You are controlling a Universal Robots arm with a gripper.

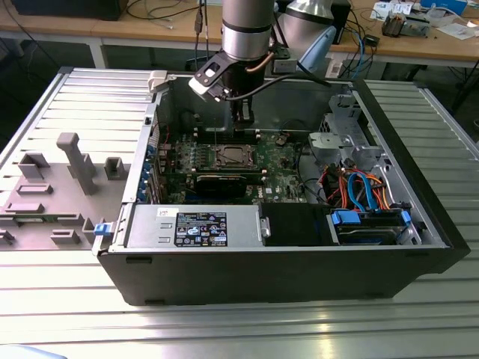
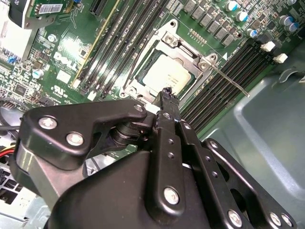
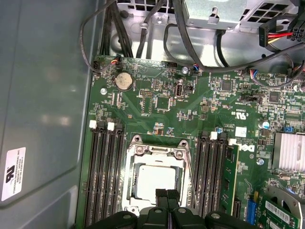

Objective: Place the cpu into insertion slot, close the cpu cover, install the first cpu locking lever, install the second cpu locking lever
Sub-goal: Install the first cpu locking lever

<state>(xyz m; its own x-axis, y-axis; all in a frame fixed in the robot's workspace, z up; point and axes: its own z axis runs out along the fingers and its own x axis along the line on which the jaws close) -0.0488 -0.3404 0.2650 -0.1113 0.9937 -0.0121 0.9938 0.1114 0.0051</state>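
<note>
The cpu (image 2: 167,76) lies flat in the insertion slot (image 1: 228,157) on the green motherboard, its pale metal top showing through the window of the cpu cover (image 2: 185,51). The cover lies down over the chip in both wrist views. A thin metal locking lever (image 2: 231,82) sticks out slantwise from one corner of the socket. In the first wrist view a lever rod (image 3: 190,174) runs along the socket's side. My gripper (image 2: 167,93) hangs just above the socket's edge, its black fingers (image 3: 162,196) pressed together with nothing between them.
Black memory slots (image 3: 102,176) flank the socket on both sides. The open case holds a power supply (image 1: 194,224), bundled cables (image 1: 359,187) and a metal drive cage (image 1: 340,138). Grey fixtures (image 1: 75,161) stand outside the case on the exterior view's left.
</note>
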